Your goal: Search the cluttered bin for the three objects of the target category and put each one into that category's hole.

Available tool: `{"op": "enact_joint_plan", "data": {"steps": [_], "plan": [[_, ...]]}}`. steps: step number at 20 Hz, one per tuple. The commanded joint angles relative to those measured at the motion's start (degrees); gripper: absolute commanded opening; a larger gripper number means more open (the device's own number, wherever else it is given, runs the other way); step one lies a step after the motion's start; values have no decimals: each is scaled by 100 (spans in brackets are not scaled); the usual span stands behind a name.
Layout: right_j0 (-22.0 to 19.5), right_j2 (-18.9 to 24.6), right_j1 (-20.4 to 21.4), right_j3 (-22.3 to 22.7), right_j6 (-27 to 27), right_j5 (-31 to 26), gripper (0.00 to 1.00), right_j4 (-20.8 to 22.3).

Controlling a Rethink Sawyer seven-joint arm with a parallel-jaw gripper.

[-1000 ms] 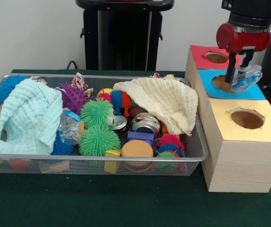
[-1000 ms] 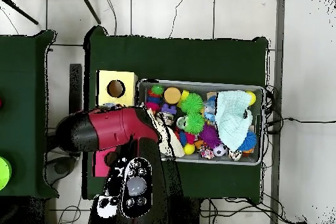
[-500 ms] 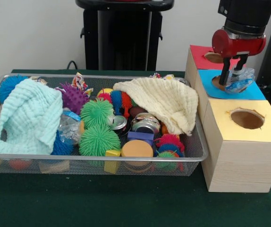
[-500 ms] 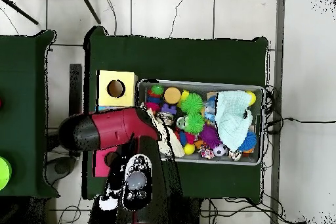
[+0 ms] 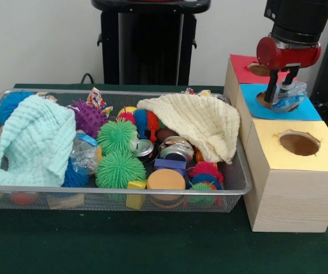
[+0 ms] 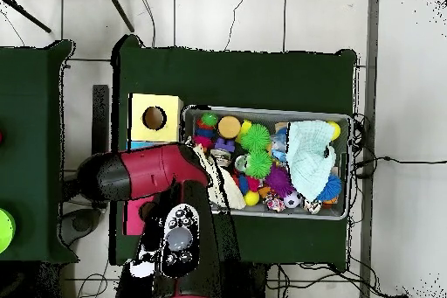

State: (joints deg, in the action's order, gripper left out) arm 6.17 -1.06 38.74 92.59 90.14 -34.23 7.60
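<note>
The wire mesh bin (image 5: pixel 118 193) holds cloths, spiky balls, cans and blocks; it also shows in the overhead view (image 6: pixel 342 120). My gripper (image 5: pixel 280 96) is shut on a crushed clear plastic bottle (image 5: pixel 290 96) and holds it right over the hole of the blue-topped box (image 5: pixel 301 112), at the right of the front view. A second crushed clear bottle with a blue label (image 5: pixel 84 153) lies in the bin beside the mint cloth (image 5: pixel 35 142). In the overhead view my red arm (image 6: pixel 144 172) covers the gripper and the blue box.
A red-topped box (image 5: pixel 241 68) stands behind the blue one and a yellow-topped box with a round hole (image 5: pixel 298 142) in front of it. A cream cloth (image 5: pixel 198 123) drapes the bin's right side. Shiny cans (image 5: pixel 175 149) and green spiky balls (image 5: pixel 118 165) lie mid-bin.
My gripper has moved a little left and down with the bottle, still over the blue box's hole. The bin's contents have not moved.
</note>
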Motion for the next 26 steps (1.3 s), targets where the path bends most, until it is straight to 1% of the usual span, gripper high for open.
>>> {"op": "enact_joint_plan", "data": {"steps": [1,6,10,14,17,18,21,23,24,26], "plan": [[3,300,-574,154,505,-986,0,13],[-43,354,-575,276,493,-1020,0,-19],[-58,385,-616,284,481,-1051,0,-48],[-86,396,-700,267,510,-670,0,-2],[-36,317,-747,198,599,-409,0,80],[-21,297,-767,170,613,-401,0,95],[-22,286,-907,56,645,-144,0,157],[-24,283,-948,30,685,150,0,204],[-15,270,-963,14,693,205,0,223],[31,198,-957,6,787,541,0,286]]}}
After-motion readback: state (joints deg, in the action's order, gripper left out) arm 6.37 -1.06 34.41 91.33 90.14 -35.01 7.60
